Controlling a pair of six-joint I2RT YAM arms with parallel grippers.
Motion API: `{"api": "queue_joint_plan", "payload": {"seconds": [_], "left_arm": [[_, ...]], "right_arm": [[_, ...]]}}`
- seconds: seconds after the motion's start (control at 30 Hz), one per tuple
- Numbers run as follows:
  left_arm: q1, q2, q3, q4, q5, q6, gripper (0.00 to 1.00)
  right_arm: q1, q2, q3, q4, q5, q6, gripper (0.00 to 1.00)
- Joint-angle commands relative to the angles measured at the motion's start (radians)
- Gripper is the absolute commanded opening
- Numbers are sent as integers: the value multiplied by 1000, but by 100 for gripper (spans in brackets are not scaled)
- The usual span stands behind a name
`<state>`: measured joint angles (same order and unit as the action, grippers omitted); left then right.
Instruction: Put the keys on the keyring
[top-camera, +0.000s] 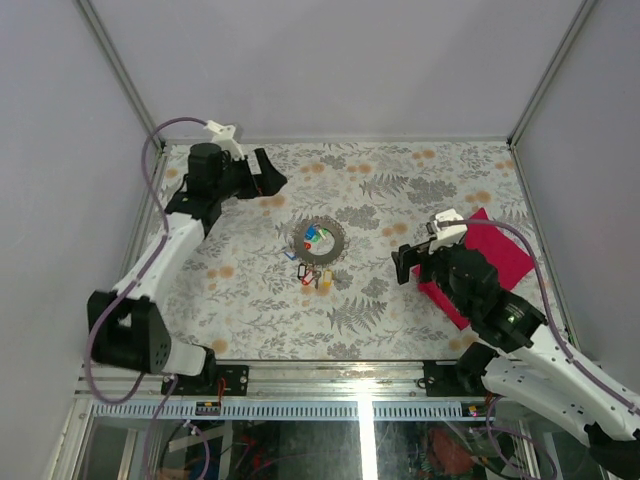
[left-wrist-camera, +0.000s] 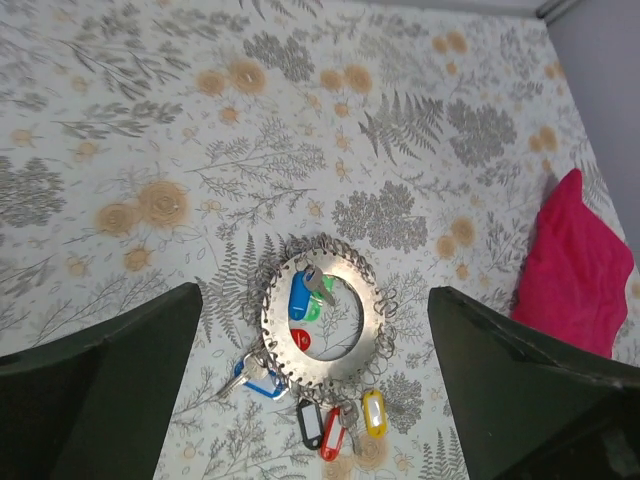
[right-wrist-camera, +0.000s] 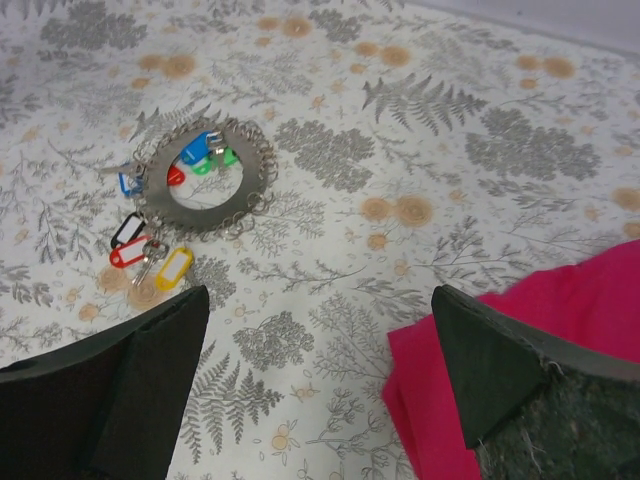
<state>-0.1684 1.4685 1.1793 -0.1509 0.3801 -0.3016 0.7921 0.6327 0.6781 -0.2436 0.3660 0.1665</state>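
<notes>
Both grippers stand open and empty: the left gripper (top-camera: 268, 175) toward the back, just left of centre, the right gripper (top-camera: 405, 262) by the red cloth (top-camera: 500, 250), each well apart from the keyring (left-wrist-camera: 370, 325) at the middle of the surface (top-camera: 420, 190). The keys (left-wrist-camera: 299, 297), blue-headed and green-headed, lie across its inner rim. One gripper should probably pin the outer rim while the other pinches a plastic head.

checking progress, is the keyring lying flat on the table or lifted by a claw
Flat. The keyring lies on the table; left claw and right claw are open and apart from it.
</notes>
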Motion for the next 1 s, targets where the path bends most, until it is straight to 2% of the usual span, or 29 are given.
{"api": "queue_joint_plan", "payload": {"seconds": [0.0,0.13,0.37,0.43,0.53,0.97], "left_arm": [[-2,-192,-90,-37,-168,-42,100],[0,-376,-161,-146,-330,-68,100],[-2,-746,-335,-231,-426,-55,100],[-2,-856,-393,-239,-547,-87,100],[-2,-982,-474,-236,-639,-115,100],[-2,-1000,-533,-242,-682,-133,100]], "right_arm": [[2,-45,85,-20,117,-55,99],[2,-100,96,-20,150,-48,99],[1,-192,51,-20,156,-33,99],[2,-214,30,-27,170,-11,99],[2,-235,-4,-18,205,21,99],[2,-197,1,-72,324,83,99]]}}
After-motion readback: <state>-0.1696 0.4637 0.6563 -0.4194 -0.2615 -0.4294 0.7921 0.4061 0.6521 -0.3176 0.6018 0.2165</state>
